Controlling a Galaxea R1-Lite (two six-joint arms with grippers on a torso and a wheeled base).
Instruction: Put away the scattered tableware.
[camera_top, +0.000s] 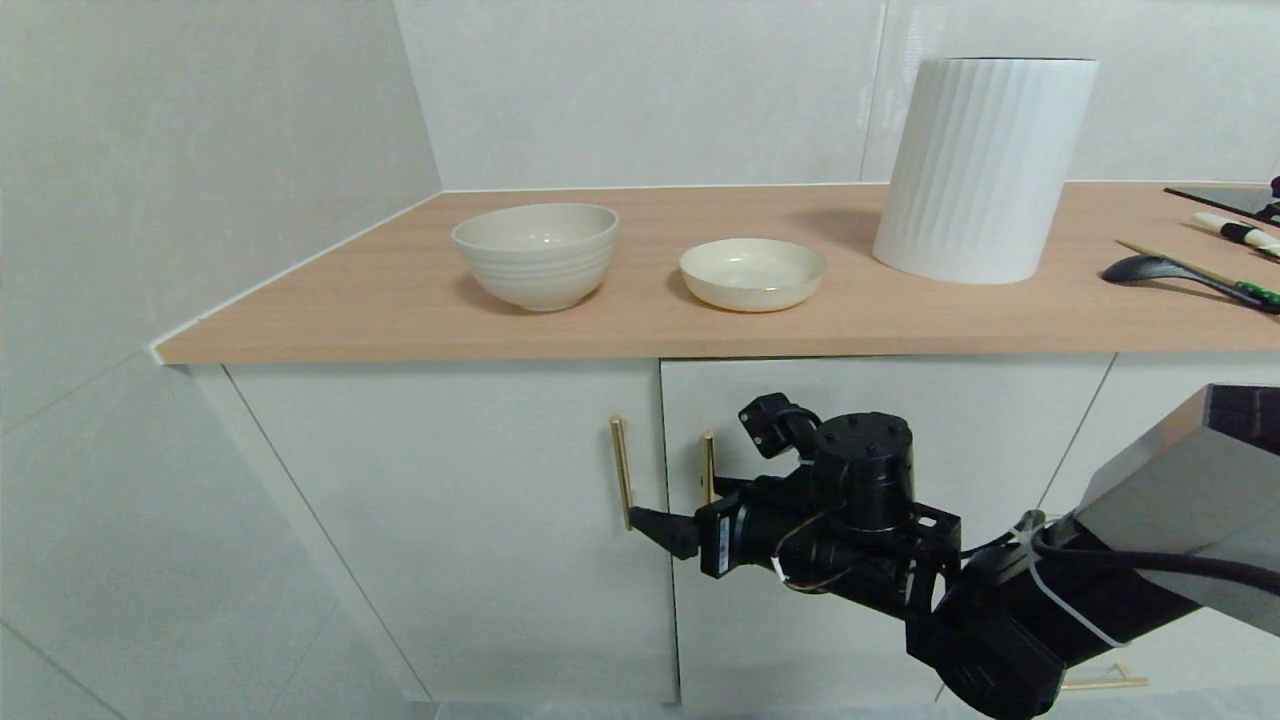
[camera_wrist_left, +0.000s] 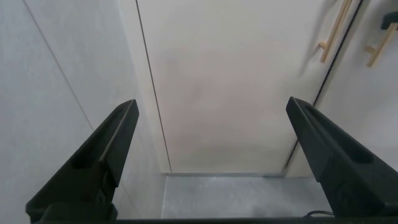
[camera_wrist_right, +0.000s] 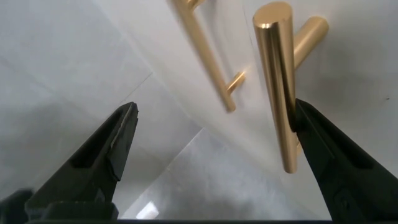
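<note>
Worryingly, the right gripper (camera_wrist_right: 211, 109), jaws wide, has the slim brass cabinet handle (camera_wrist_right: 277, 81) hard beside one jaw, so closing may glance off.

Pale tiled walls (camera_top: 200, 150) meet a wooden countertop (camera_top: 350, 300) over white brass-handled cabinets (camera_top: 450, 520).

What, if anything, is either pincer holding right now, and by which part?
Nothing: the right pincer stands open around a gold door handle; the left pincer is open too.
</note>
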